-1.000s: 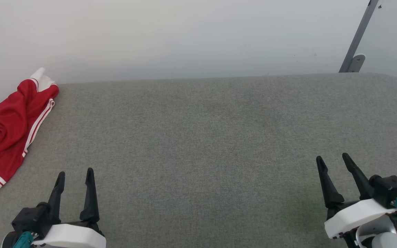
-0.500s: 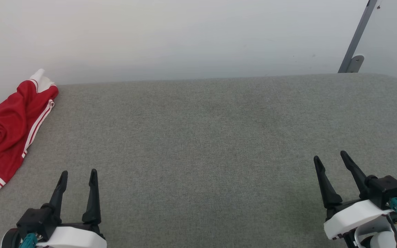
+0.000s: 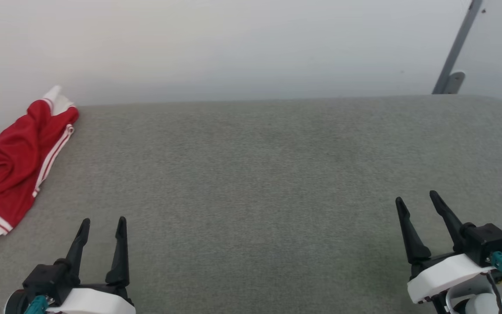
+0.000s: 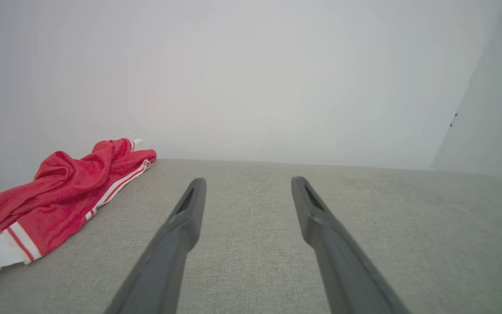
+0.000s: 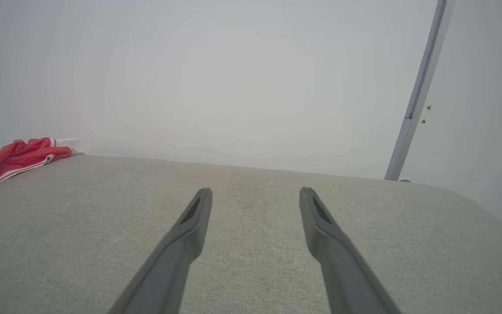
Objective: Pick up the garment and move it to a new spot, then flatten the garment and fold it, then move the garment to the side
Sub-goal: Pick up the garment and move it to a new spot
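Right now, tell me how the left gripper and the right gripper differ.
The left gripper sits close to the red garment; the right gripper is far across the grey cushion. The left gripper's jaws point nearly straight ahead; the right gripper's lean toward the left. Both have jaws open and empty.

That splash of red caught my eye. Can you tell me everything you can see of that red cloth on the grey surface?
The garment is bright red soft fabric with white panels at both ends and thin white-and-red stripes along one edge. It lies crumpled in loose folds, not flattened, stretched along the left side of the grey cushioned surface, from its far corner toward the robot. It rests on that surface; nothing grips it.
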You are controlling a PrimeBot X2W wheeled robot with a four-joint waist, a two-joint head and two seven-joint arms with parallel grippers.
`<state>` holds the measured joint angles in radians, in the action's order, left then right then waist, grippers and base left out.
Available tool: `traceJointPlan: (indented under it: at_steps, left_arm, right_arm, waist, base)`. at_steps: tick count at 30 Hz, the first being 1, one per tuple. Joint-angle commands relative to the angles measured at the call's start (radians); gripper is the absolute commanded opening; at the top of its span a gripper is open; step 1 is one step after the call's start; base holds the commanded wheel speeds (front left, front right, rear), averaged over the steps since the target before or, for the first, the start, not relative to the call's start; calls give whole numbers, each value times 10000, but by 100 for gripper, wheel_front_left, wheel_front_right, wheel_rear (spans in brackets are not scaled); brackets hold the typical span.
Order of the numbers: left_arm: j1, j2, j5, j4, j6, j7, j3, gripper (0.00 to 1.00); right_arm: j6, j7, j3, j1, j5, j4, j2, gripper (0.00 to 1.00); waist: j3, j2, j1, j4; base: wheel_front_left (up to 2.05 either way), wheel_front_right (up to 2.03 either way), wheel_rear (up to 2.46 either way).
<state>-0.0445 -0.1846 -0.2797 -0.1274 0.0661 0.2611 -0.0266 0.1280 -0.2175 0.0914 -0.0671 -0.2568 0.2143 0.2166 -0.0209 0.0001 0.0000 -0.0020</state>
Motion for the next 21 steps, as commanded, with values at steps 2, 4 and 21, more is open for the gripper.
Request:
traceJointPlan:
  at_steps: [2, 4, 21]
  left_arm:
    - [86, -19, -81, -78, -10, 56, 78, 100]
    - [86, -54, -138, -128, -39, 37, 141, 100]
    - [-289, -308, -495, -205, -360, -215, 492, 100]
  right_arm:
    - [48, -30, 107, 8, -51, -8, -45, 100]
    - [48, -36, 234, -14, -77, -3, -58, 100]
    - [29, -121, 1537, -426, -381, 361, -151, 100]
  waist:
    - [-52, -1, 0, 243]
    - [-93, -1, 0, 477]
    - [-667, -1, 0, 3322]
  base:
    - [0, 0, 0]
    - [0, 0, 0]
    - [0, 0, 0]
